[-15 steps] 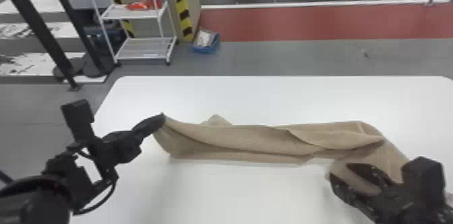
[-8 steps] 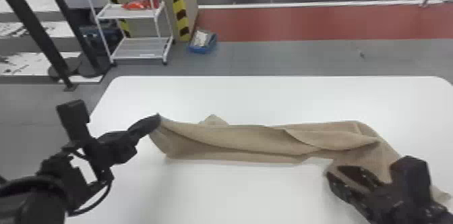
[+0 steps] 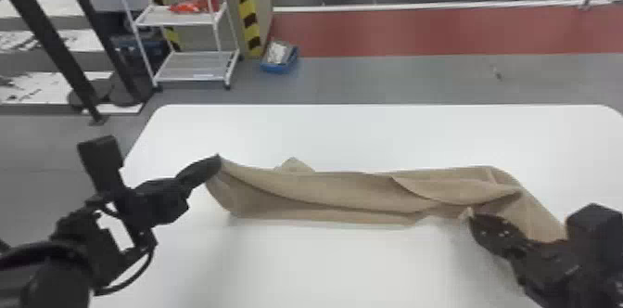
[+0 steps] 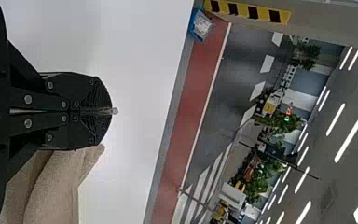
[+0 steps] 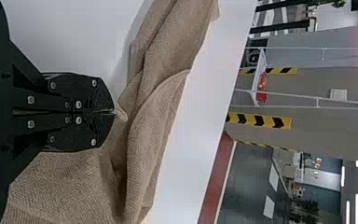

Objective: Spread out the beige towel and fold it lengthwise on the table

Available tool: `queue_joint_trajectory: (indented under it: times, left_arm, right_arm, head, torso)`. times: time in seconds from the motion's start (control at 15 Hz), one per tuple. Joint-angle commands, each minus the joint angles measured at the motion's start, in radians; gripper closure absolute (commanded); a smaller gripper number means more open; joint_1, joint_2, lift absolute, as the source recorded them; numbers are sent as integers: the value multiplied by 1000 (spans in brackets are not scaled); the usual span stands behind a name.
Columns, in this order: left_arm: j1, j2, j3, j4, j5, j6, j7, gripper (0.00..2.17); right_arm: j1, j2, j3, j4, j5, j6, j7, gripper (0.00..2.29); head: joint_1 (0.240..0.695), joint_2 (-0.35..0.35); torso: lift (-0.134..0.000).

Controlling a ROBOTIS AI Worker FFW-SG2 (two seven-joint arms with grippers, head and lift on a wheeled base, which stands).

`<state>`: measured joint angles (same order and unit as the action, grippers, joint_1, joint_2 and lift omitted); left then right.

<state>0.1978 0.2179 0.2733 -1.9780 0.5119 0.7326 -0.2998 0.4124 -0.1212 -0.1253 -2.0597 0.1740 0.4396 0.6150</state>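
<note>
Stretching from fingers (image 3: 200,173) to fingers: towel (image 3: 333,189)

- Left arm (image 3: 164,200): black, angular segments, a box-shaped block (image 3: 99,158) near the wrist, an open-framed bracket
- Thin black cable (image 3: 150,258) curving beside that bracket
- Left gripper (image 3: 219,159): flat black fingers, rounded ends, silvery round screws (image 4: 28,99), fine ridges near the tips
- Right arm (image 3: 547,265): black too, with a squarish block (image 3: 598,228)
- Right gripper (image 3: 472,220): matching black fingers, pale screw heads (image 5: 30,100)

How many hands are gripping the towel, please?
2: the left hand, at the left end of the towel, and the right hand, on its near edge toward the right.
</note>
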Motion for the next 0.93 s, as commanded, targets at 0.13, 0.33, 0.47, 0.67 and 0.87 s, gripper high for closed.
queue_joint_trajectory:
  times: [0.13, 0.33, 0.47, 0.67, 0.87]
  left_arm:
    - [26, 0, 32, -45, 13, 3, 2, 1359]
    - [57, 0, 70, -107, 30, 18, -4, 1359]
    - [69, 1, 99, -148, 51, 49, -4, 1359]
    - [97, -2, 129, -223, 91, 95, -4, 1359]
    - [107, -8, 133, -259, 97, 107, -4, 1359]
  right_arm:
    - [0, 2, -198, -71, -171, -35, 0, 1484]
    - [-64, -8, -415, -25, -361, -29, 23, 1484]
    - [-89, -38, -488, 20, -393, -23, 26, 1484]
    - [-116, -84, -547, 81, -427, -2, 26, 1484]
    - [-135, -103, -517, 116, -415, 5, 28, 1484]
  head:
    - [695, 66]
    - [695, -7]
    - [695, -56]
    - [695, -151]
    - [695, -210]
  torso:
    - [-124]
    - [-124]
    - [-124]
    - [-124]
    - [-124]
